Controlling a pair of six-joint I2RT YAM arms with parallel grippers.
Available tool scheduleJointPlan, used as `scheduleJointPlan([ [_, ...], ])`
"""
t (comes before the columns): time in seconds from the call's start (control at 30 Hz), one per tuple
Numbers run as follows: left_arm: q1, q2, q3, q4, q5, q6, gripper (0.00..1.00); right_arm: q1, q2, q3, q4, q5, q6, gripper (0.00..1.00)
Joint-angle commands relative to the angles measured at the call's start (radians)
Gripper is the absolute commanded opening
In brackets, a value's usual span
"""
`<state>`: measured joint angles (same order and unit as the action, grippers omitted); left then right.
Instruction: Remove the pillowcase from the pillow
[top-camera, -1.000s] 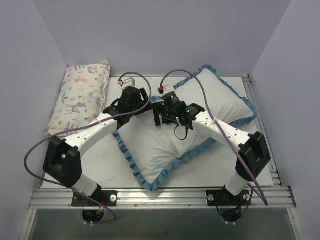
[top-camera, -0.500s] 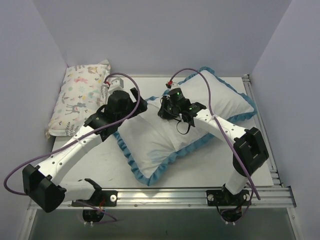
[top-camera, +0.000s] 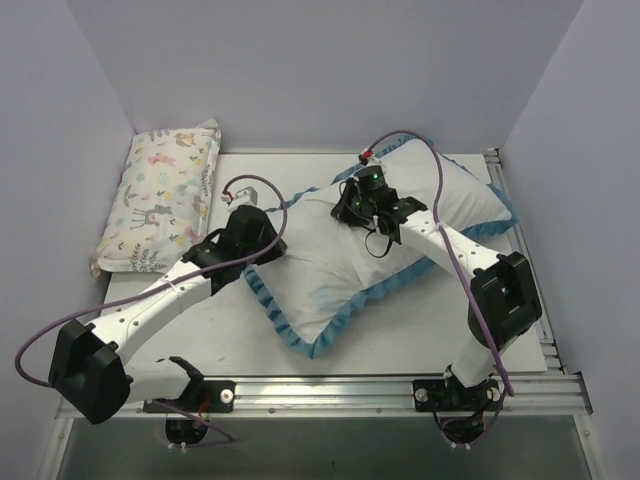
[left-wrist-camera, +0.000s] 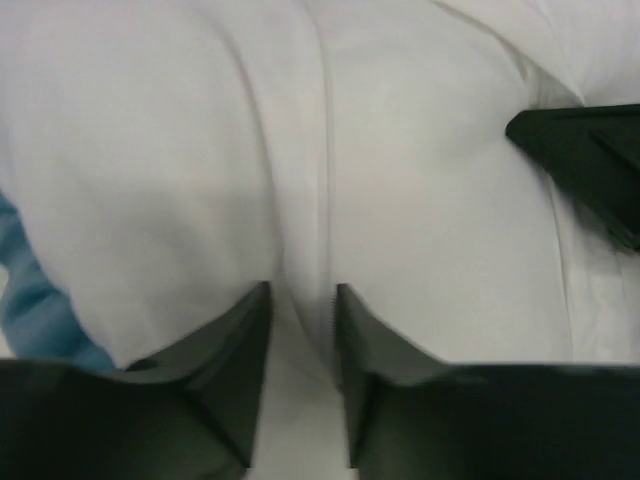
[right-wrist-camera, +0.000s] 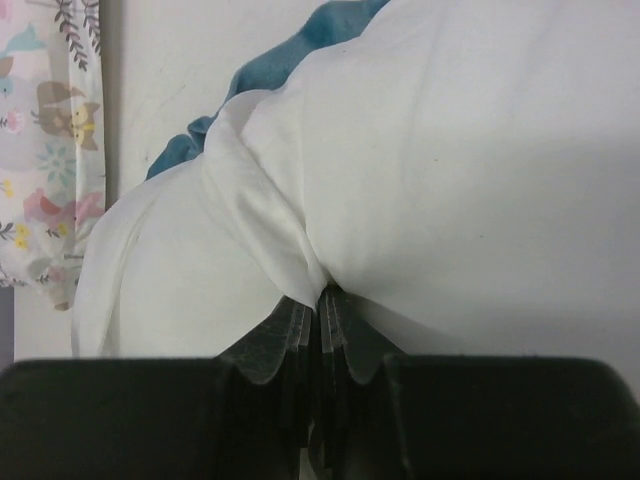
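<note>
Opening-the-cover step underway. Right gripper (right-wrist-camera: 320, 300) pressed together, pinching white fold of pillowcase (top-camera: 330, 290). Pillowcase lying mid-table (top-camera: 420, 335), pillow (right-wrist-camera: 150, 270) mostly inside. Left gripper (left-wrist-camera: 300, 305) straddling fabric ridge; can't tell if gripping. Next, likely: securing left hold, pulling apart.

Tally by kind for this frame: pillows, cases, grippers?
pillows: 2 (printed pillow, white pillow)
pillowcase: 1
grippers: 2 (left gripper, right gripper)
total: 5
</note>
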<state>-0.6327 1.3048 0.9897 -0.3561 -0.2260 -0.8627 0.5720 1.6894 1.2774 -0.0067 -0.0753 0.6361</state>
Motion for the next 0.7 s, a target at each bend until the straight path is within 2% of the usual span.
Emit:
scheduleJointPlan([
  [0.0,0.014,-0.108,-0.068,-0.069,0.033,0.004,0.29,-0.087,-0.013,-0.015,-0.026,0.158,0.005,0.0],
  [0.03,0.019,-0.145,-0.089,-0.076,0.042,0.007,0.25,-0.096,-0.013,-0.018,-0.029,0.163,0.011,0.0],
  [0.1,0.04,-0.177,-0.16,-0.086,0.051,0.004,0.08,-0.124,-0.017,-0.026,-0.026,0.164,0.028,0.0],
  [0.17,0.057,-0.21,-0.204,-0.067,0.069,0.001,0.02,-0.136,-0.023,-0.032,-0.023,0.166,0.037,0.0],
  [0.33,0.074,-0.187,-0.301,-0.006,0.096,0.001,0.0,-0.123,-0.037,-0.026,-0.042,0.149,0.016,0.0],
  [0.43,0.074,-0.133,-0.333,0.064,0.12,-0.006,0.0,-0.083,-0.069,-0.009,-0.084,0.161,-0.05,0.01],
  [0.5,0.073,-0.101,-0.347,0.117,0.146,-0.019,0.0,-0.037,-0.103,0.01,-0.133,0.181,-0.11,0.11],
  [0.53,0.071,-0.096,-0.359,0.143,0.151,-0.021,0.0,-0.017,-0.118,0.011,-0.144,0.216,-0.128,0.29],
  [0.63,0.071,-0.096,-0.379,0.173,0.152,-0.024,0.0,0.076,-0.184,0.028,-0.203,0.299,-0.206,0.57],
  [0.67,0.071,-0.099,-0.39,0.187,0.152,-0.024,0.0,0.101,-0.201,0.028,-0.216,0.325,-0.222,0.61],
])
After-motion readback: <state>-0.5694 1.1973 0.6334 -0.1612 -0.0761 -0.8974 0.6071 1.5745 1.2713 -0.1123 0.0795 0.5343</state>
